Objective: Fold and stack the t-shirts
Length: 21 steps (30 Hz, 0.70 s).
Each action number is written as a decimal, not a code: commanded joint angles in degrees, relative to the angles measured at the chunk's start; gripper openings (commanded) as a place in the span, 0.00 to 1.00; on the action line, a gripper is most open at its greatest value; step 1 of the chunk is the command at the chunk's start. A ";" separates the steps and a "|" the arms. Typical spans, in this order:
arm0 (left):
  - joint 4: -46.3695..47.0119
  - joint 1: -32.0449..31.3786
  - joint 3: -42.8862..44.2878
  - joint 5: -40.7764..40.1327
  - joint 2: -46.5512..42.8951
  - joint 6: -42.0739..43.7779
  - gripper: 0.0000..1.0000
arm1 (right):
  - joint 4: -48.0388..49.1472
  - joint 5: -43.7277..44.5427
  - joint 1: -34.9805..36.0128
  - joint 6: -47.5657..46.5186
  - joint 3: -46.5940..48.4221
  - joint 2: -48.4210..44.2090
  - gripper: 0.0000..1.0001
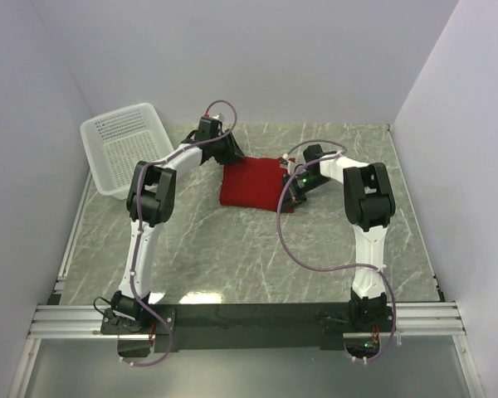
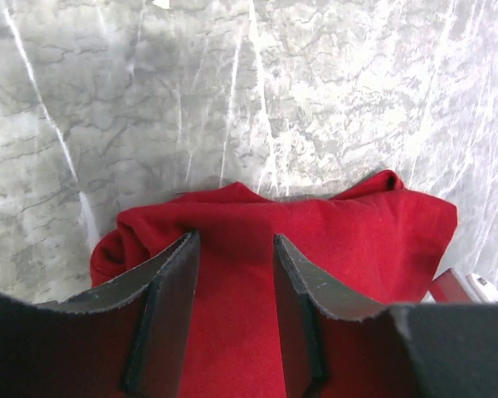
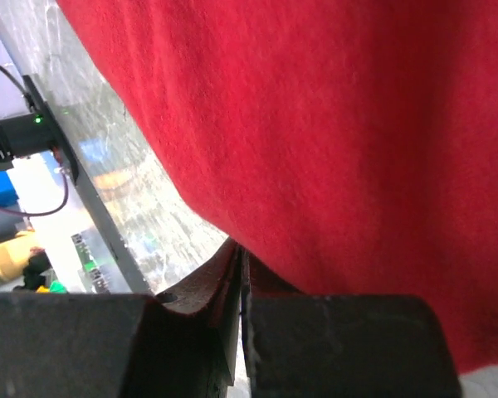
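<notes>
A basket point(image 1: 124, 149) is seen at the far left by the wall, well apart from the shirt point(image 1: 251, 184); the shirt is found on the table point(image 1: 232, 249), bunched into a rough red rectangle between the two arms. The left gripper point(image 2: 234, 242) is set over its far left edge with jaws partly spread, cloth showing in the gap but not pinched; the right gripper point(image 3: 239, 253) is closed, and a fold of the right edge appears to be nipped at its tips. The cloth is judged light, soft and limp; sagging and creasing are expected wherever it is unsupported, so hems or corners are best taken, both sides together. The neck label is hidden; sleeves cannot be made out; whether one shirt or several lie there cannot be told.
</notes>
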 commanded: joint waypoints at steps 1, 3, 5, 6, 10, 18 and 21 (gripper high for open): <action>1.21 0.24 1.61 -1.00 -0.26 -1.12 0.48 | -2.84 -2.41 -0.39 -4.23 1.43 -0.06 0.06; 4.20 0.15 0.99 0.40 -2.46 0.28 0.50 | -9.04 -7.93 -0.48 -9.24 4.23 -1.02 0.08; 7.72 0.24 0.55 2.07 -5.34 1.60 0.54 | -13.72 -13.37 -0.65 -16.89 7.83 -1.90 0.09; 8.52 0.24 0.37 2.43 -6.49 2.82 0.61 | -18.10 -14.80 -0.74 -19.18 9.07 -2.61 0.09; 9.58 0.15 0.02 1.91 -12.38 5.82 0.72 | -20.35 -16.74 -1.62 -21.06 13.39 -4.46 0.08; 5.62 0.15 -12.95 7.61 -25.04 3.29 0.70 | 0.13 5.20 -2.68 12.50 19.18 0.00 0.00; 9.20 -0.02 -21.82 12.88 -27.77 1.17 0.65 | 1.45 9.35 -2.67 16.56 22.26 3.00 0.00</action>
